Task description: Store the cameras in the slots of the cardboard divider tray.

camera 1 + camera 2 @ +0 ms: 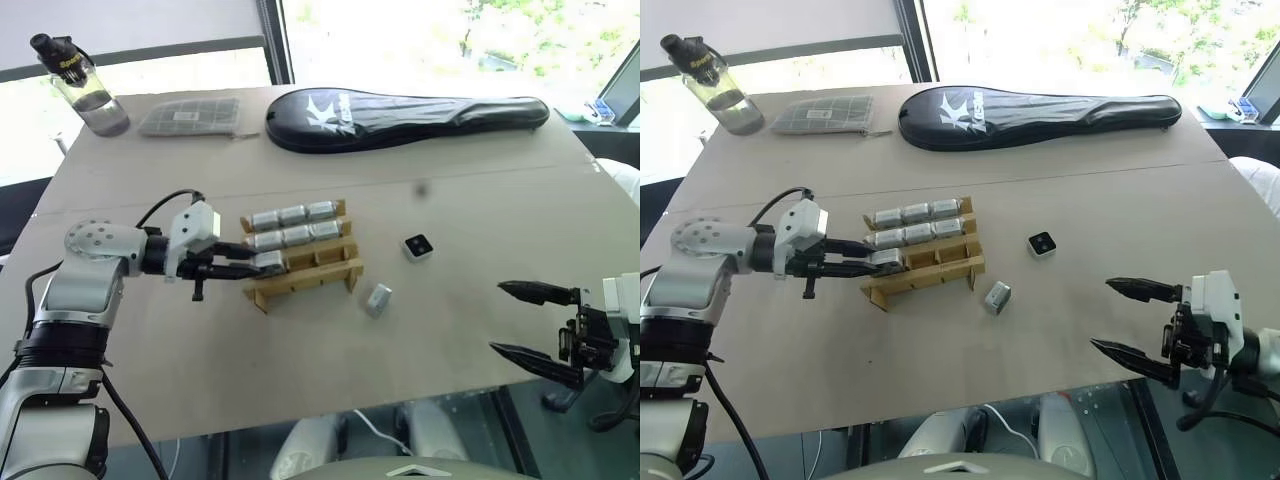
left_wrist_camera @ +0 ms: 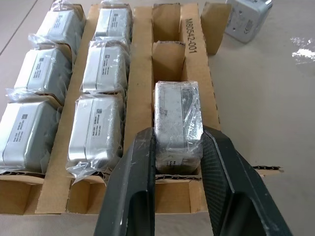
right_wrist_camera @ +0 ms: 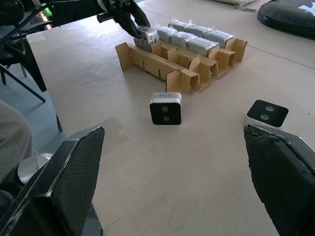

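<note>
left gripper [image 2: 178, 147] clamped on a plastic-wrapped camera [image 2: 177, 123], holding it at the near end of the cardboard divider tray [image 1: 305, 280], third row. six wrapped cameras [image 2: 101, 73] fill the two rows beyond its fingers. right gripper [image 1: 535, 325] wide open, holding nothing; two loose cameras [image 3: 166, 108] lie on the table [image 1: 300, 370] ahead of it.

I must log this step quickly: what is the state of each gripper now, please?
Left gripper: closed on a wrapped camera at the cardboard divider tray.
Right gripper: open, holding nothing.
</note>
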Motion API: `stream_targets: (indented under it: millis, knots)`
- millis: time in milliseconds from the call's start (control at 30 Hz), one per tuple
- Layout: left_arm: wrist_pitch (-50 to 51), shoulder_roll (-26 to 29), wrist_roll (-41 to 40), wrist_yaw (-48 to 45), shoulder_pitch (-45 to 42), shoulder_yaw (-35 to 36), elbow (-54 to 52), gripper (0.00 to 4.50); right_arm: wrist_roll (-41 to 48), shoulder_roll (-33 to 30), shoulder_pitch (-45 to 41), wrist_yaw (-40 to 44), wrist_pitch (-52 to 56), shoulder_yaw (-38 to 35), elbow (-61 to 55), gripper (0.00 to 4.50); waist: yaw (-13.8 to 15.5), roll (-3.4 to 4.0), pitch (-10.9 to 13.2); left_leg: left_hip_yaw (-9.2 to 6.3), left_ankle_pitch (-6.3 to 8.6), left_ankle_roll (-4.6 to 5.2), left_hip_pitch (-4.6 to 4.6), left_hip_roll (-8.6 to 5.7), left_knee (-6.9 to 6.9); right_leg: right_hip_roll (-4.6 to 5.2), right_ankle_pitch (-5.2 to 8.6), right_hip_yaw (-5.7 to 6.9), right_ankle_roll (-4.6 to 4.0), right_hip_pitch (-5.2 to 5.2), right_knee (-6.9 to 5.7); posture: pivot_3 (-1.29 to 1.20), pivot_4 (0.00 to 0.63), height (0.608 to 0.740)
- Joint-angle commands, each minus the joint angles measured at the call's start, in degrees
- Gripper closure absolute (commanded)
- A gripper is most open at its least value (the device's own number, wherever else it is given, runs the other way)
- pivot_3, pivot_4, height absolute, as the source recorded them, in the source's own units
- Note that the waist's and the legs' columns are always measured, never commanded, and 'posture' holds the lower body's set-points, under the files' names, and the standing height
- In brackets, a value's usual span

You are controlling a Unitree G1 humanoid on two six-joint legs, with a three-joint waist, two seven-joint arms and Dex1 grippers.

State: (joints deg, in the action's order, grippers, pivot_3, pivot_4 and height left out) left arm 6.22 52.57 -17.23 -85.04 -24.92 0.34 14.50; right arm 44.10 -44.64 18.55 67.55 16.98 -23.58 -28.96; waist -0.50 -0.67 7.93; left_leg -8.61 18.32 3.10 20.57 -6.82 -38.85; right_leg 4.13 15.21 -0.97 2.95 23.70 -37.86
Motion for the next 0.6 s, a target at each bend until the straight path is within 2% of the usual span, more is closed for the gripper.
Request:
stream_targets:
  millis: [33, 100, 200, 233, 300, 367, 400, 600]
  knots:
    - [-1.76, 0.29, 0.70, 0.30, 0.16, 0.03, -1.41, 3.79, 1.23, -0.19, -0.18, -0.04, -0.62, -2.52, -1.61, 0.00, -0.01, 0.00, 0.00, 0.00, 0.00, 0.00, 0.00, 0.00, 0.00, 0.00, 0.00, 0.00, 0.00, 0.00, 0.00, 0.00, 0.150, 0.740]
    - [-1.03, -0.10, 0.35, 0.66, 0.55, -0.31, -2.30, 3.79, 1.41, -0.34, -0.11, -0.03, -0.54, -2.90, -1.59, 0.00, -0.01, 0.00, 0.00, 0.00, 0.00, 0.00, 0.00, 0.00, 0.00, 0.00, 0.00, 0.00, 0.00, 0.00, 0.00, 0.00, 0.150, 0.740]
    - [5.80, 0.88, -3.02, -0.57, 1.66, -0.05, -5.73, 3.79, 1.55, -0.45, 0.16, 0.01, -0.38, -3.38, -1.87, 0.00, 0.00, 0.00, 0.00, 0.00, 0.00, 0.00, 0.01, 0.00, 0.00, 0.00, 0.00, 0.00, 0.00, 0.00, 0.00, 0.00, 0.150, 0.740]
    - [6.53, 1.26, -3.38, -0.94, 1.91, 0.09, -6.46, 2.78, 1.57, -0.44, 0.21, 0.04, -0.31, -3.51, -1.89, 0.00, -0.02, 0.00, 0.00, 0.00, 0.00, 0.01, 0.02, 0.00, -0.01, 0.00, 0.00, 0.00, 0.00, 0.00, 0.00, 0.00, 0.150, 0.740]
    - [5.14, 0.99, -2.73, 0.18, 1.79, 0.90, -6.82, 1.89, 1.50, -0.55, 0.30, 0.10, -0.10, -3.70, -1.83, 0.00, 0.00, 0.00, 0.00, -0.01, 0.01, 0.01, 0.02, 0.00, -0.01, 0.00, 0.00, 0.00, 0.00, 0.00, 0.00, 0.00, 0.150, 0.740]
    - [5.77, 1.54, -3.14, 0.64, 1.67, 1.87, -8.14, 1.35, 1.32, -0.68, 0.33, -0.11, 0.19, -3.81, -1.75, 0.00, 0.04, 0.00, 0.00, -0.02, 0.01, 0.01, 0.02, 0.00, -0.04, 0.00, 0.00, 0.02, 0.00, 0.00, -0.02, 0.00, 0.150, 0.740]
    - [6.71, 2.13, -3.90, 0.57, 1.62, 2.50, -9.26, 0.83, 1.19, -0.72, 0.26, -0.22, 0.25, -3.78, -1.77, 0.00, 0.06, 0.00, 0.00, -0.02, 0.01, 0.01, 0.02, 0.00, -0.04, 0.00, 0.00, 0.02, 0.00, -0.01, -0.03, 0.00, 0.150, 0.740]
    - [13.77, 3.69, -10.00, 4.50, 1.66, 9.13, -16.56, 0.83, 0.59, -0.50, -0.74, -1.42, 0.89, -1.92, -1.99, 0.00, 0.07, 0.00, 0.00, -0.06, 0.01, 0.01, 0.05, 0.00, -0.11, 0.01, 0.00, 0.05, 0.00, -0.01, -0.02, 0.00, 0.150, 0.740]
